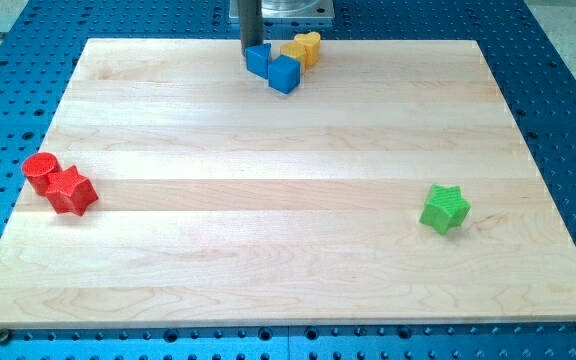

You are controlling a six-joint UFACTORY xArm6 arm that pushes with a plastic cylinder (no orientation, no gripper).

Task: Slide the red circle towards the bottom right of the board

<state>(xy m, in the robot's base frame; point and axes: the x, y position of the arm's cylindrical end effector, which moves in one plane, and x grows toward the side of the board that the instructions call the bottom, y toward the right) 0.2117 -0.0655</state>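
Note:
The red circle (40, 170) sits at the view's left edge of the wooden board (288, 250), touching a red star (71, 190) just to its lower right. My tip (250, 56) is at the view's top centre, far from the red circle, touching the left side of a blue block (259, 59).
A blue cube (284, 73) lies beside the first blue block. A yellow block (295, 50) and a yellow heart (310, 45) sit behind them at the top edge. A green star (444, 208) lies at the right. Blue perforated table surrounds the board.

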